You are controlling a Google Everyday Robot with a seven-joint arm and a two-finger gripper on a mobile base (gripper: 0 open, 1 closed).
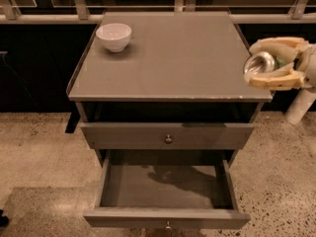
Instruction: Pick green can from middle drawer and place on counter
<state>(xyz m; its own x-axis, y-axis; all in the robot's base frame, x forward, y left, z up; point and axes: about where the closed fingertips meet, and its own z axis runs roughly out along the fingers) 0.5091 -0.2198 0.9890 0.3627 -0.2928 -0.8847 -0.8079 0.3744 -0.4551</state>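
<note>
My gripper point(256, 63) is at the right edge of the view, higher than the counter's point(168, 58) front right corner. Its pale fingers point(274, 43) are shut on the green can point(261, 63), which lies sideways with its silvery end facing left and a bit of green showing behind. The can hangs just beyond the counter's right edge, well above the height of the top. The middle drawer point(165, 218) is pulled open below. Its grey inside shows only a shadow.
A white bowl point(114, 36) stands at the counter's back left corner. The upper knobbed drawer front point(168, 135) is closed. A white post point(302, 105) stands on the speckled floor at the right. A railing and dark glass run behind the cabinet.
</note>
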